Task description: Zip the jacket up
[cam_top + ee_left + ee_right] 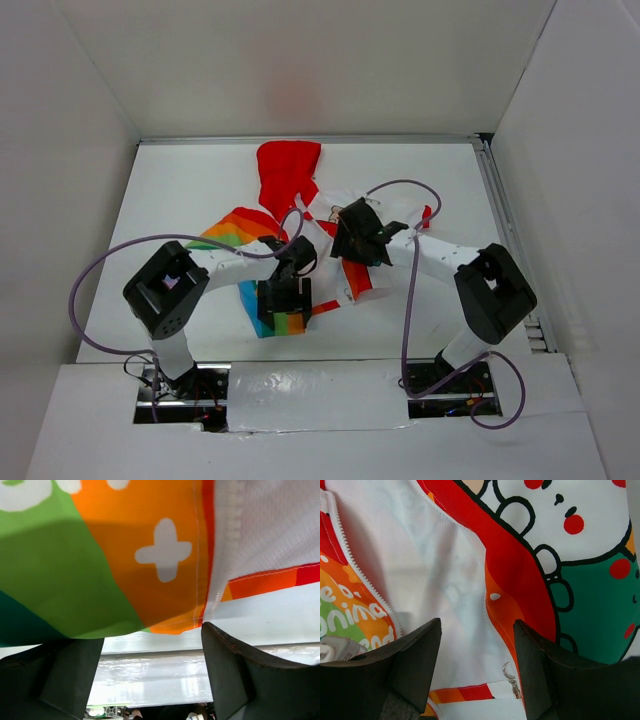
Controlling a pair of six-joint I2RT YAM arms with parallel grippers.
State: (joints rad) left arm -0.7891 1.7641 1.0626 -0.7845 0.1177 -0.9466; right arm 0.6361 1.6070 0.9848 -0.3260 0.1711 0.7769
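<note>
A: Left pincer (pixel 150 641) stands open, its fingers either side of the hem corner (pixel 176 624). The jacket (pixel 290 170) lies unzipped mid-desk (pixel 170 195), hood away from the arms.

B: I'd pinch that corner first to keep the edge taut. Right pincer (pixel 477 626) also gapes, over white lining; the zipper pull (pixel 512 684) lies between its fingers, so square up before closing.

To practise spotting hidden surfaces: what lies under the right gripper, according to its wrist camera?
Under the open right gripper lies the jacket, spread open: white lining, zipper teeth and a small metal pull. The table beneath is covered there.
</note>
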